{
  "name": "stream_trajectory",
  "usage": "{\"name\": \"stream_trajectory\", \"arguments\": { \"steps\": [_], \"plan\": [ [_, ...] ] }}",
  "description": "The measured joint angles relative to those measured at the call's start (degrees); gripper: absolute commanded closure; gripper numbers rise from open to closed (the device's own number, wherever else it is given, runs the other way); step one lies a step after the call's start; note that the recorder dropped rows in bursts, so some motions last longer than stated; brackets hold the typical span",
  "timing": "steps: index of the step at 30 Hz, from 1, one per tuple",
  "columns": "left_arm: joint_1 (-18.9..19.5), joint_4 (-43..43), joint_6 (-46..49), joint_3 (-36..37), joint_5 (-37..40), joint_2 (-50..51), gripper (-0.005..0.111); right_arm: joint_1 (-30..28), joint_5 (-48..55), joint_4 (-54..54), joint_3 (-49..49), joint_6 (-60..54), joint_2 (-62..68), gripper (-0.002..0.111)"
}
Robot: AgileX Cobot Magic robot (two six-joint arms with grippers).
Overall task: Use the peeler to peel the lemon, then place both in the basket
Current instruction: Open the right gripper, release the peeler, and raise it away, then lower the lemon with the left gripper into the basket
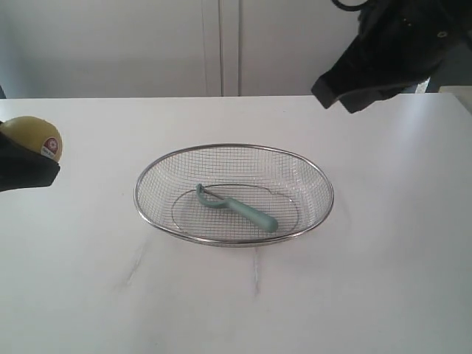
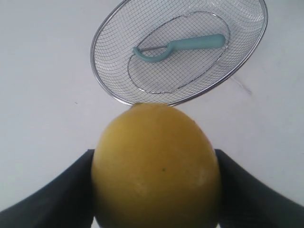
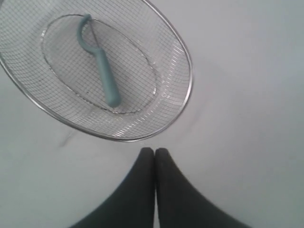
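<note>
White table [image 1: 369,295] — one basket [image 1: 221,146] (one peeler [image 1: 247,211] inside), left gripper [image 2: 156,190] clasping one lemon [image 1: 29,136].

The basket [image 1: 310,184] is fine silver wire mesh with a bright metal rim that catches the light. The peeler [image 1: 240,209] has a smooth pale teal handle, plastic by the look of it, and a thin metal blade. The lemon [image 1: 33,135] has a finely pitted yellow skin with a soft sheen. The table [image 1: 369,295] is white, smooth and faintly glossy. The left fingers [image 2: 47,202] and right fingers [image 3: 135,190] are matt black.
</note>
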Motion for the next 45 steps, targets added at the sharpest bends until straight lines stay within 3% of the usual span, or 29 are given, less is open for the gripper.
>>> {"name": "stream_trajectory", "arguments": {
  "steps": [12,17,21,26,30,39,41,45],
  "plan": [
    [0.00,-1.95,0.00,0.00,-2.04,0.00,0.107,0.00,1.53,-4.68,10.25,4.05,-14.11,0.108],
    [0.00,-4.41,0.00,1.88,-8.80,0.00,0.107,0.00,-2.09,-6.31,15.25,4.54,-18.73,0.108],
    [-0.17,-11.32,3.90,2.20,-14.33,0.89,0.107,0.00,-2.97,-6.31,17.29,5.17,-20.14,0.108],
    [-3.71,-22.44,16.13,1.43,-18.13,6.26,0.107,0.00,-3.69,-6.31,17.92,6.46,-20.52,0.108],
    [-7.10,-24.78,18.68,-2.42,-18.51,13.40,0.107,0.00,-4.62,-6.31,17.92,6.81,-20.64,0.108],
    [-14.68,-24.26,17.83,-19.09,-17.77,32.23,0.107,0.00,-5.12,-6.56,17.92,7.03,-20.64,0.108],
    [-15.34,-21.69,15.10,-22.10,-17.34,35.20,0.107,0.00,-5.12,-7.10,17.92,7.03,-20.64,0.108],
    [-15.53,-8.35,2.19,-25.39,-15.12,41.48,0.107,0.00,-5.12,-7.83,17.92,7.03,-20.64,0.108]
  ]
}}
